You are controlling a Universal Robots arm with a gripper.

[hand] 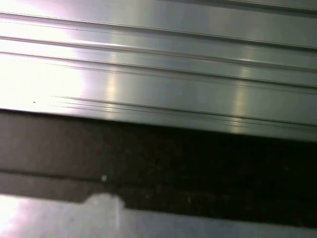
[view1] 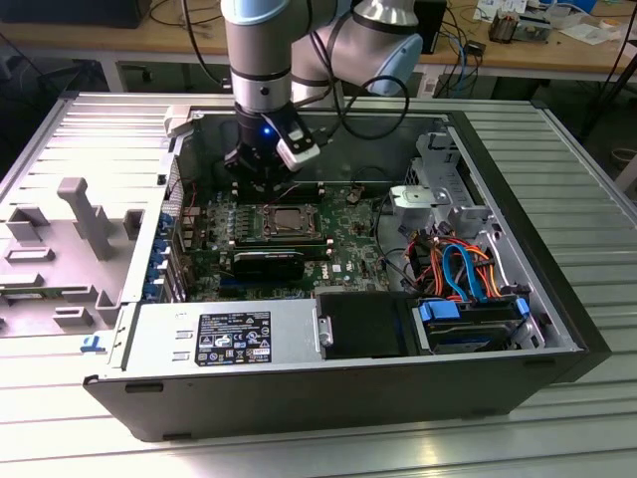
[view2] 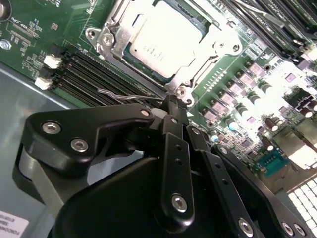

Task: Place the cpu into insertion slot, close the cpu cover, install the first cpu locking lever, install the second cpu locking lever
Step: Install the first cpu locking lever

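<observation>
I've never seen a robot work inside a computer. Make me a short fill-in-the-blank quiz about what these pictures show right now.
1. The small square chip with the dull silver top already sits inside the ____.
2. The thin silver metal frame plate lies ____ over the chip.
3. The black gripper hangs just beside a thin metal ____ next to the socket.
4. The circuit board around the socket is coloured ____.

Missing words: socket; closed; wire lever; green
</observation>
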